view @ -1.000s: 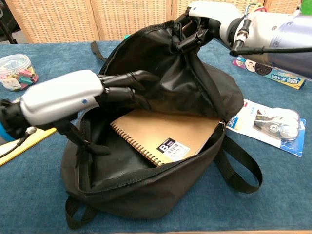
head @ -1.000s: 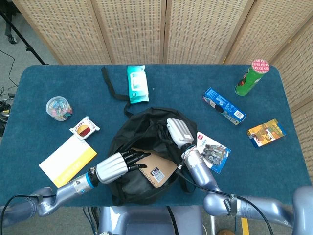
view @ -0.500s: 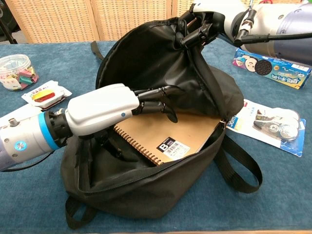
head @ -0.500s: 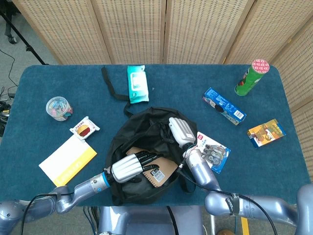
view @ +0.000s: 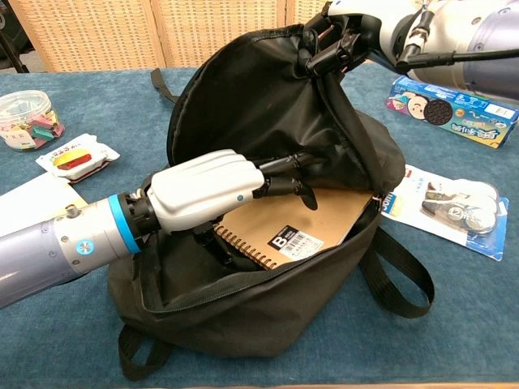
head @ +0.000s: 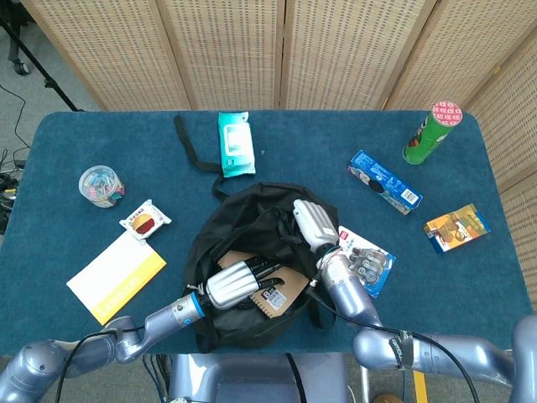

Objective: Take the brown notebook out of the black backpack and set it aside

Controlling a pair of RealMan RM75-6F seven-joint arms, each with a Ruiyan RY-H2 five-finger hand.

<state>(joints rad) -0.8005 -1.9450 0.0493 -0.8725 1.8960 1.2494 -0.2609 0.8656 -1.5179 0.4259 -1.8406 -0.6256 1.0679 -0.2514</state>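
The black backpack (head: 243, 231) (view: 268, 121) lies open mid-table, near the front edge. The brown spiral notebook (head: 284, 291) (view: 316, 227) lies inside it, its barcode label showing. My left hand (head: 237, 284) (view: 212, 190) reaches into the opening from the left. Its dark fingers (view: 290, 172) are stretched out just over the notebook's upper left part, and no grip on it shows. My right hand (head: 314, 224) (view: 347, 34) grips the bag's upper rim and holds the mouth up and open. Part of the notebook's left side is hidden under my left hand.
A blister pack (head: 367, 262) lies right beside the bag. A yellow pad (head: 117, 274), snack packet (head: 145, 222) and clip jar (head: 101, 185) sit to the left. Teal wipes (head: 237, 143), a blue cookie box (head: 383, 182), a green can (head: 432, 131) and an orange box (head: 456, 228) lie further off.
My left hand has pushed deeper into the bag, moving right over the notebook. My right hand has drawn the rim slightly higher and to the right.
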